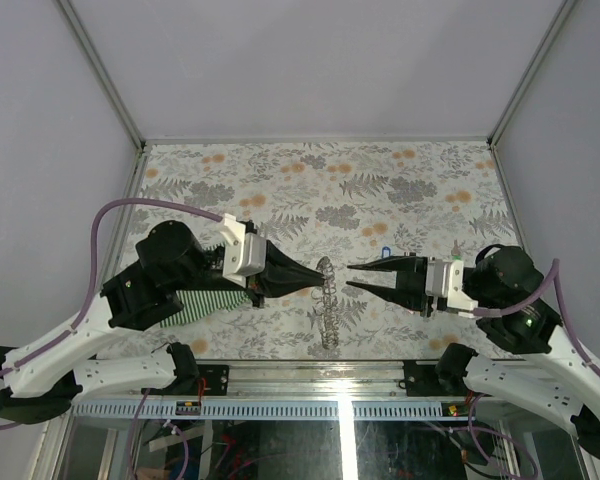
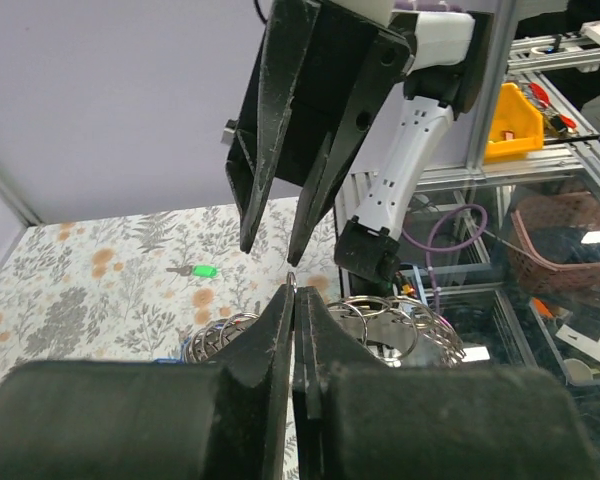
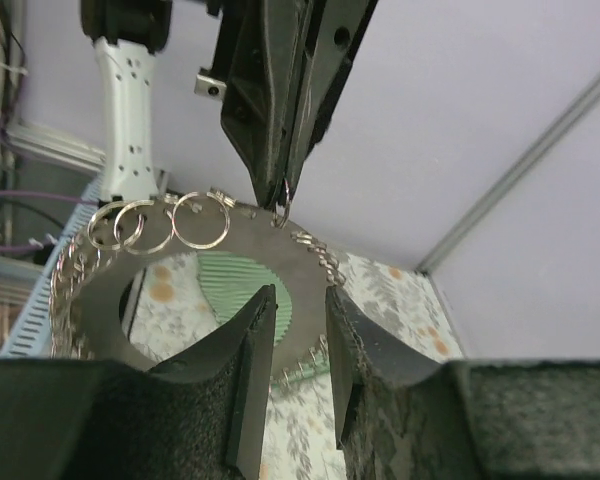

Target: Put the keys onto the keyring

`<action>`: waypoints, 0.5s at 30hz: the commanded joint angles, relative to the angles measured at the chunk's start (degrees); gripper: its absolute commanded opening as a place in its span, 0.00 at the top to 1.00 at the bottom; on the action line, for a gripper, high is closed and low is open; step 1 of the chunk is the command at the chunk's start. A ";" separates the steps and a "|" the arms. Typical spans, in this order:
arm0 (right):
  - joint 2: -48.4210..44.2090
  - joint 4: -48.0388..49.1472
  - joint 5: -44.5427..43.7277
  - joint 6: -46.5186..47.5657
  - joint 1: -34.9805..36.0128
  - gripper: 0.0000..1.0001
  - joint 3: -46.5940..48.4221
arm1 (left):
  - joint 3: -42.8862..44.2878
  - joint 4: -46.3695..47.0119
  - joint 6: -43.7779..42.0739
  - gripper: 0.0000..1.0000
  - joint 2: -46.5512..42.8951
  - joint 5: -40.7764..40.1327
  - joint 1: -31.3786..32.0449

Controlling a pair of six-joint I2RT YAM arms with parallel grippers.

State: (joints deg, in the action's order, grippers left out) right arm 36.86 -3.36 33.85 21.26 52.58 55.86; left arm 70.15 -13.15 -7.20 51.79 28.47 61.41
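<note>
The keyring [image 1: 328,300] hangs from my left gripper, high above the table. It is a silvery grey ring with small metal loops along its rim, and it also shows in the right wrist view [image 3: 280,255]. My left gripper [image 1: 305,278] is shut on one small loop at the ring's top edge, as seen in the right wrist view. My right gripper [image 1: 349,277] is open and empty, pointing at the ring from the right, its tips [image 3: 298,312] just short of it. A green key [image 2: 205,271] lies on the mat beyond. A blue key [image 1: 382,229] lies behind the right gripper.
A green striped cloth [image 1: 212,300] lies under the left wrist, and shows through the ring in the right wrist view [image 3: 245,285]. The floral mat [image 1: 320,180] covers the table. Grey walls stand on three sides. A metal rail [image 1: 310,375] runs along the near edge.
</note>
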 commanded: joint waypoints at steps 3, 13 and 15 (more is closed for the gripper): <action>0.55 21.44 7.69 -10.21 0.36 0.67 -3.20 | 1.97 4.82 -1.66 1.00 -0.49 4.49 0.16; -1.67 13.35 -0.48 -5.14 0.38 0.68 -2.77 | 5.90 -1.58 -1.89 1.00 4.57 -5.47 0.15; -2.66 11.92 -1.71 -4.87 0.39 0.68 -2.93 | 5.90 -2.22 -2.50 1.00 4.55 -6.03 0.12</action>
State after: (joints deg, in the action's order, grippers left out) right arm 36.38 9.26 36.16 14.83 52.58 52.51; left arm 73.63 -14.63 -8.03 56.40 26.15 61.41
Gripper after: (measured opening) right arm 0.324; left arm 0.011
